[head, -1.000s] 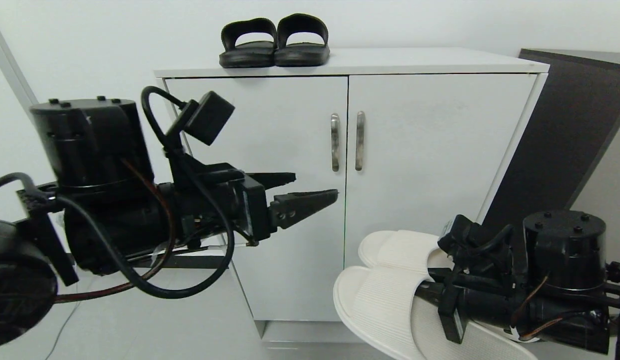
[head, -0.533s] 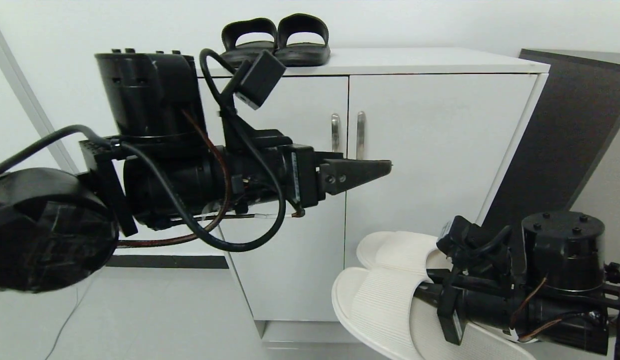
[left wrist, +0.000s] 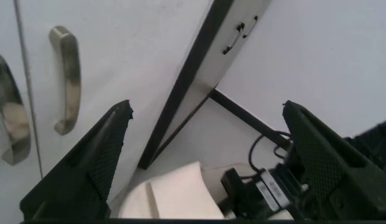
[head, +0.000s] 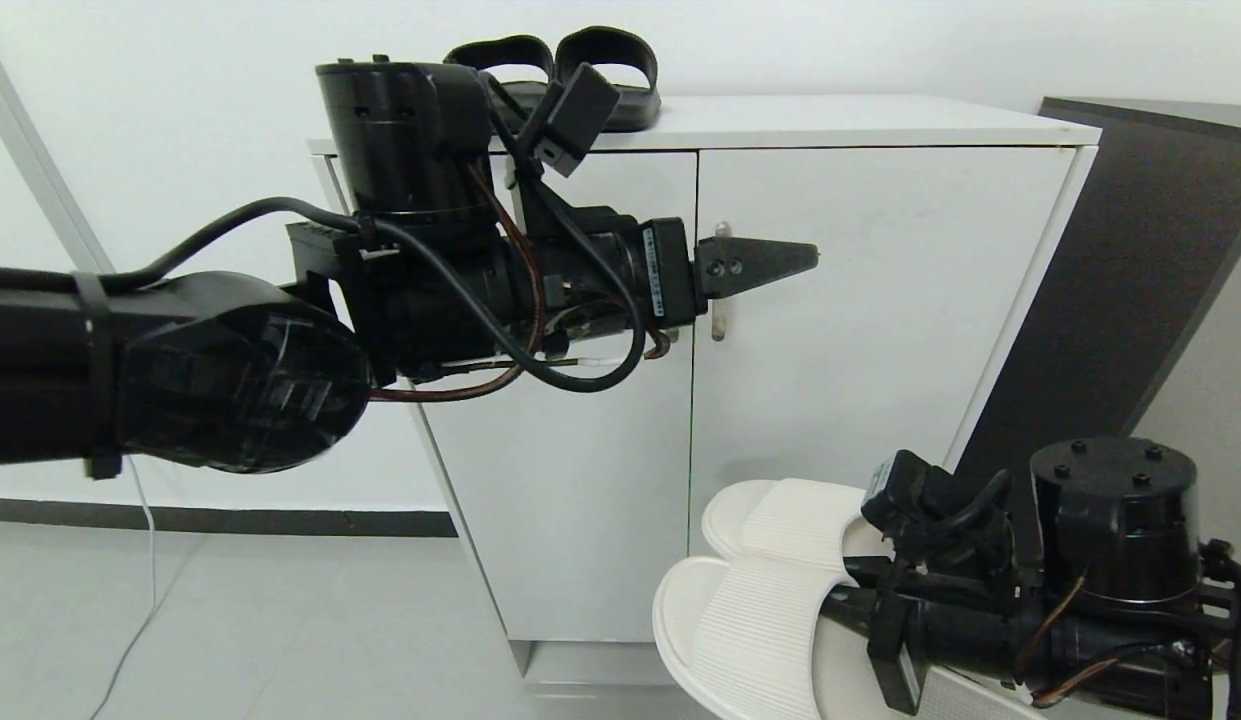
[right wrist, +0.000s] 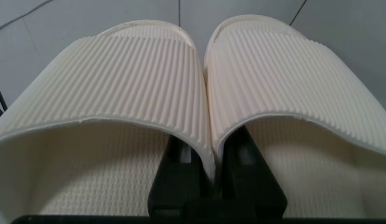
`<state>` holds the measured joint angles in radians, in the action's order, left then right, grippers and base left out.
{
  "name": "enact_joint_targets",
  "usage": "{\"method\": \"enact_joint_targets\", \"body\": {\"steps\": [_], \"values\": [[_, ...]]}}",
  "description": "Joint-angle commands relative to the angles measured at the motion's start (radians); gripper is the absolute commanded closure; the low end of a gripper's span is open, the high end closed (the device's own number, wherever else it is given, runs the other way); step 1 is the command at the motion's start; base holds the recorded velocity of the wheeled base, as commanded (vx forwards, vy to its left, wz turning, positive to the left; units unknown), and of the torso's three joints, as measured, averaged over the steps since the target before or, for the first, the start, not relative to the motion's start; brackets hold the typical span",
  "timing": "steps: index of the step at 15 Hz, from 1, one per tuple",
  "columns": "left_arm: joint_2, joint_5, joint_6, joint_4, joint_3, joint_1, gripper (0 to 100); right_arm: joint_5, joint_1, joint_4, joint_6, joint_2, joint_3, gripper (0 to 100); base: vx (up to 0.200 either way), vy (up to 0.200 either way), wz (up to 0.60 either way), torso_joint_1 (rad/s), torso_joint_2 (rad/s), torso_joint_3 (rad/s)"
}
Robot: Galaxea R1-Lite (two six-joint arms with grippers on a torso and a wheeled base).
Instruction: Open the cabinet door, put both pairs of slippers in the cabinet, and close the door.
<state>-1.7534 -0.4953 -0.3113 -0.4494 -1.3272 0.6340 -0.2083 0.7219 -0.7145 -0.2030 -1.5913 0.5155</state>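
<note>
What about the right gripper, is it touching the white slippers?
Touching. The right wrist view shows the right gripper with its jaws clamped on the adjoining straps of the white slippers.

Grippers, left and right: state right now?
Left gripper: open, empty, jaws spread wide.
Right gripper: shut on the pair of white ribbed slippers.

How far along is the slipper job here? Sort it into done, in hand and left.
Done: the right gripper holds the white slippers by their straps. In hand: the open left gripper is at the door handles. Left: both cabinet doors are shut, the black slippers sit on the cabinet top, and nothing is stored yet.
</note>
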Motion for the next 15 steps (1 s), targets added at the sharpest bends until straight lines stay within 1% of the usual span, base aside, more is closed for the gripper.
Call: {"method": "enact_joint_targets", "body": {"steps": [1, 4, 5, 6, 10, 11, 13, 15], "values": [[-0.026, 0.003, 0.000, 0.000, -0.009, -0.011, 0, 0.000, 0.004, 0.000, -0.001, -0.004, -0.002, 100, 0.000, 0.000, 0.00, 0.000, 0.00, 0.000], [-0.055, 0.006, -0.002, 0.001, -0.044, -0.027, 0, 0.001, 0.007, 0.000, -0.003, -0.004, -0.003, 100, 0.000, 0.000, 0.00, 0.000, 0.00, 0.000], [-0.066, 0.021, -0.002, 0.003, -0.055, -0.027, 0, 0.001, 0.007, 0.000, -0.003, -0.003, -0.003, 100, 0.000, 0.000, 0.00, 0.000, 0.00, 0.000], [-0.080, 0.050, -0.002, 0.001, -0.066, -0.028, 0, 0.001, 0.007, 0.000, -0.003, -0.003, -0.003, 100, 0.000, 0.000, 0.00, 0.000, 0.00, 0.000], [-0.110, 0.080, 0.000, 0.001, -0.082, -0.027, 0, 0.001, 0.008, 0.000, -0.004, -0.003, -0.005, 100, 0.000, 0.000, 0.00, 0.000, 0.00, 0.000], [-0.121, 0.103, 0.000, 0.001, -0.089, -0.028, 0, 0.001, 0.008, 0.001, -0.004, -0.003, -0.006, 100, 0.000, 0.000, 0.00, 0.000, 0.00, 0.000], [-0.133, 0.129, 0.000, 0.000, -0.106, -0.028, 0, 0.001, 0.010, 0.001, -0.004, -0.004, -0.006, 100, 0.000, 0.000, 0.00, 0.000, 0.00, 0.000], [-0.146, 0.132, 0.001, 0.000, -0.121, -0.028, 0, 0.001, 0.010, 0.001, -0.004, -0.004, -0.008, 100, 0.000, 0.000, 0.00, 0.000, 0.00, 0.000]]}}
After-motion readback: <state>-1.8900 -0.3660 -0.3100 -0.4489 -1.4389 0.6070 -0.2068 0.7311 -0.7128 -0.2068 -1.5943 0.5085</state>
